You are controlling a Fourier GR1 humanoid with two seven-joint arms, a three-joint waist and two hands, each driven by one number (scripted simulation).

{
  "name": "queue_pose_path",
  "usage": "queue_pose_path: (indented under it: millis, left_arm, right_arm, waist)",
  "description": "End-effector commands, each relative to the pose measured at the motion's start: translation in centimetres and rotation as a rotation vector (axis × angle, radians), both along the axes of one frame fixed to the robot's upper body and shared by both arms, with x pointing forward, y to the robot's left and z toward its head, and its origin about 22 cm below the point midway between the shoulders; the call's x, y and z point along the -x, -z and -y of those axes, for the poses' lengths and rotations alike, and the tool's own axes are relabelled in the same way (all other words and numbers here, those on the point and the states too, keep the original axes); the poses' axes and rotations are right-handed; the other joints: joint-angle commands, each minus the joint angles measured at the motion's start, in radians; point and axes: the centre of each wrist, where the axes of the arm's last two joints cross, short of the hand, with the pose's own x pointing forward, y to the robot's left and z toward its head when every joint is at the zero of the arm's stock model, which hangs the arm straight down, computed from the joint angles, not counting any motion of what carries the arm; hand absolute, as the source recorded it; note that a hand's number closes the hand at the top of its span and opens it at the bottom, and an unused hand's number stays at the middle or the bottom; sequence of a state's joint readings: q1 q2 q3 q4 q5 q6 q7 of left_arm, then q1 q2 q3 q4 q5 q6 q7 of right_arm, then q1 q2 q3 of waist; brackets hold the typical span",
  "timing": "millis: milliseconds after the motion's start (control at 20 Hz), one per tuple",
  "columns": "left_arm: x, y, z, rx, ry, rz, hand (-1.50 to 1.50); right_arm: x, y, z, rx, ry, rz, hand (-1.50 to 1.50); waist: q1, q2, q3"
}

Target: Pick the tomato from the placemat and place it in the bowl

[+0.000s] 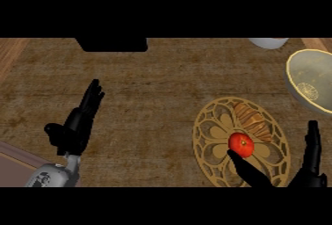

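The tomato [241,144] sits on the placemat [214,132], lower right of the frame, between the right hand's [311,169] spread thumb and fingers. Closing off-centre could roll it away, short of the bowl [295,81].

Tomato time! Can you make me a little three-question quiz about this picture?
1. True or false: the tomato is already in the bowl.
2. Which hand is beside the tomato: A) left hand B) right hand?
3. Fill in: the tomato sits on the round ____.

Key: 1 false, it lies on the placemat. 2 B, the right hand, its thumb and fingers spread either side of the tomato. 3 placemat.
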State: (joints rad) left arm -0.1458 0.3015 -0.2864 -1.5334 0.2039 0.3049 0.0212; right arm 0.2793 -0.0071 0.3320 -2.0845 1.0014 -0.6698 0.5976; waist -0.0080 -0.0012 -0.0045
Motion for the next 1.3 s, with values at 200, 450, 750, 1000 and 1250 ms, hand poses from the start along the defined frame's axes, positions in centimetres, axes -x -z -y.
queue_pose_path:
  millis: [200,450,750,1000,1250]
  left_arm:
    - [-0.3,0.2,1.0,-0.005,0.023,-0.003,0.0]
    - [-0.9,-0.4,0.3,-0.012,0.004,-0.002,0.0]
    - [-0.8,-0.9,-0.3,0.008,0.016,-0.005,0.0]
    - [0.3,-1.4,0.1,0.0,0.027,-0.008,0.0]
    - [-0.2,-0.4,1.0,0.0,-0.004,-0.014,0.0]
  right_arm:
    - [-1.6,-4.5,-0.8,-0.086,0.027,-0.313,-1.5]
    - [-2.7,-4.2,-1.4,-0.132,0.004,-0.472,-1.5]
    - [-0.8,-5.0,-1.4,-0.159,-0.043,-0.469,-1.5]
    - [-0.4,-1.4,-1.9,-0.17,-0.048,-0.43,-1.5]
    - [0.9,-3.0,-1.7,-0.242,-0.1,-0.342,-1.5]
  waist:
    - [0.014,0.004,0.003]
    - [0.011,0.003,0.004]
    - [0.006,0.0,0.004]
    - [0.007,0.0,0.005]
    - [0.005,0.0,0.005]
